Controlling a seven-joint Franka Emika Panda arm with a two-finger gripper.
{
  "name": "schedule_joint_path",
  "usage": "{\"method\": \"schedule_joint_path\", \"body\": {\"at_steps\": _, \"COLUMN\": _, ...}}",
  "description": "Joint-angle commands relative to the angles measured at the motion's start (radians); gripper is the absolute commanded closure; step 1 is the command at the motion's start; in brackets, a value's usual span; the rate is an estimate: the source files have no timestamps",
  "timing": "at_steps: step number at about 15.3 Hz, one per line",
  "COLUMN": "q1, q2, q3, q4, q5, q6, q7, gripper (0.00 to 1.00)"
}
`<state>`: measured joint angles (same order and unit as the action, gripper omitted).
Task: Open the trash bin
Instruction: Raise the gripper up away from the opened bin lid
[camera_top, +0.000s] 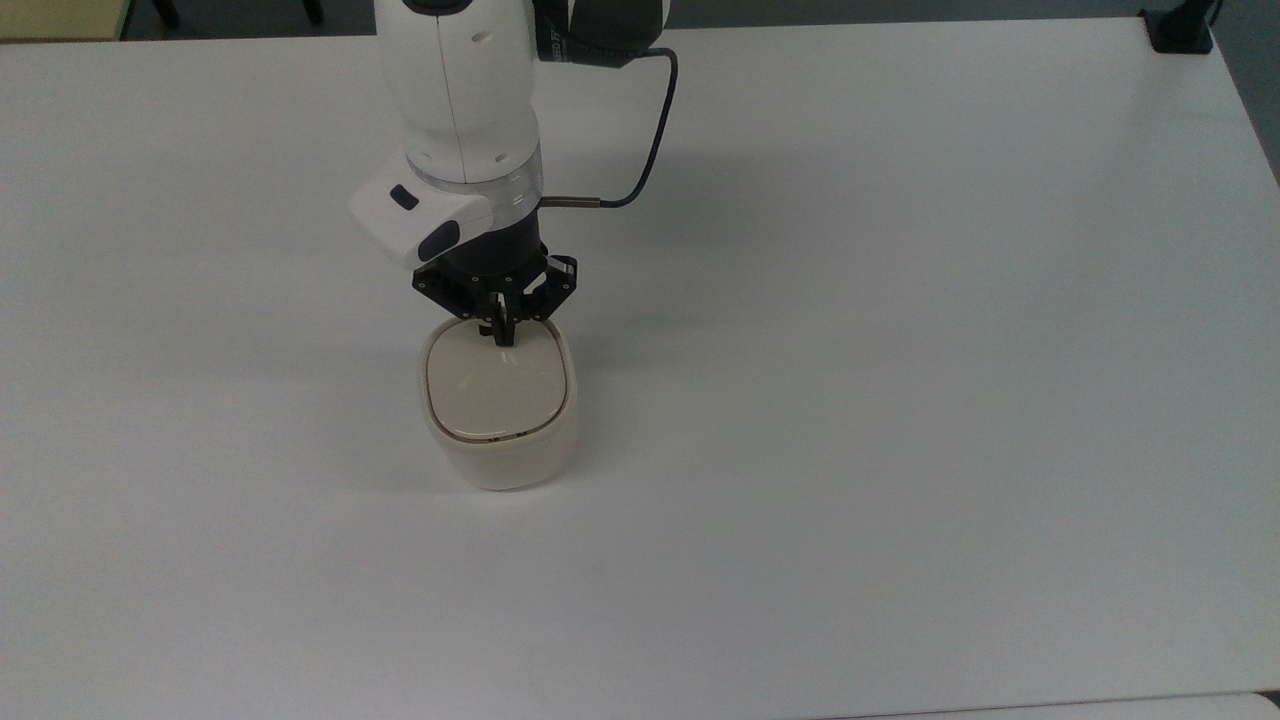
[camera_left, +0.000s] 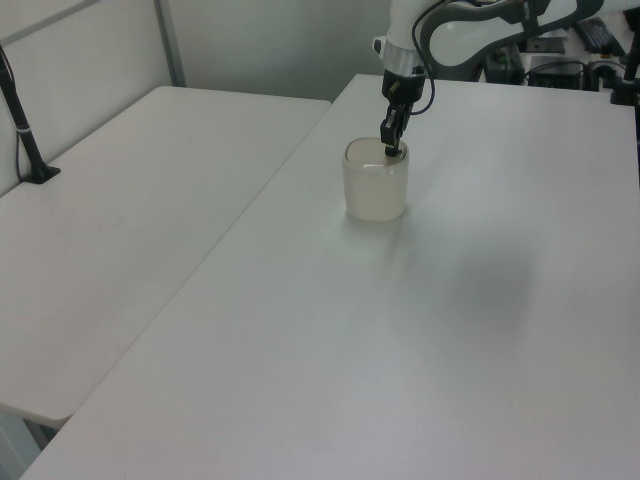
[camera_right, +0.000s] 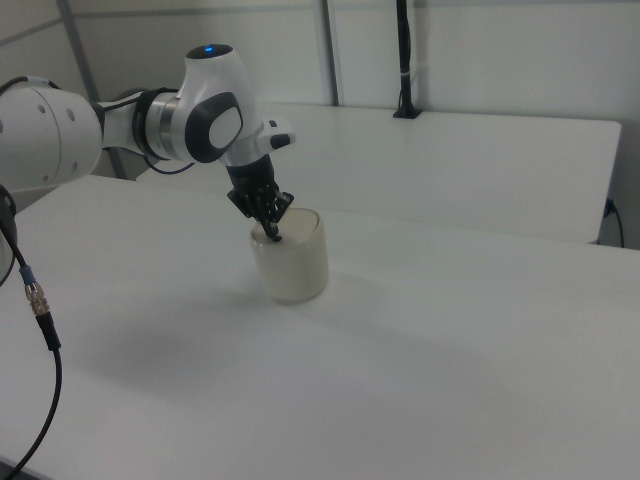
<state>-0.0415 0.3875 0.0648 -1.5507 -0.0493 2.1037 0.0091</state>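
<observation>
The trash bin (camera_top: 499, 420) stands upright on the white table (camera_top: 900, 350), left of centre in the top view, its beige lid (camera_top: 497, 392) flat and unopened. The gripper (camera_top: 503, 340), fingers pressed together, bears on the lid's far edge, where the release likely sits. Judgement: press straight down and centred, with modest force, so the light bin neither tips nor slides.

White rounded arm (camera_top: 465, 90), black wrist section, black linkage jaws, dark cable (camera_top: 650, 150)
</observation>
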Motion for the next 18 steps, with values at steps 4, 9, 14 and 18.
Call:
{"method": "schedule_joint_path", "body": {"at_steps": 4, "q1": 0.005, "q2": -0.054, "q3": -0.008, "q4": 0.001, "q5": -0.007, "q6": -0.099, "q7": -0.001, "gripper": 0.91}}
{"method": "schedule_joint_path", "body": {"at_steps": 9, "q1": 0.014, "q2": -0.188, "q3": -0.002, "q4": 0.0, "q5": -0.012, "q6": -0.295, "q7": 0.035, "gripper": 0.9}}
{"method": "schedule_joint_path", "body": {"at_steps": 14, "q1": 0.014, "q2": -0.321, "q3": 0.003, "q4": -0.008, "q5": -0.012, "q6": -0.415, "q7": 0.035, "gripper": 0.87}}
{"method": "schedule_joint_path", "body": {"at_steps": 18, "q1": 0.015, "q2": -0.39, "q3": 0.006, "q4": -0.044, "q5": -0.009, "q6": -0.455, "q7": 0.035, "gripper": 0.73}}
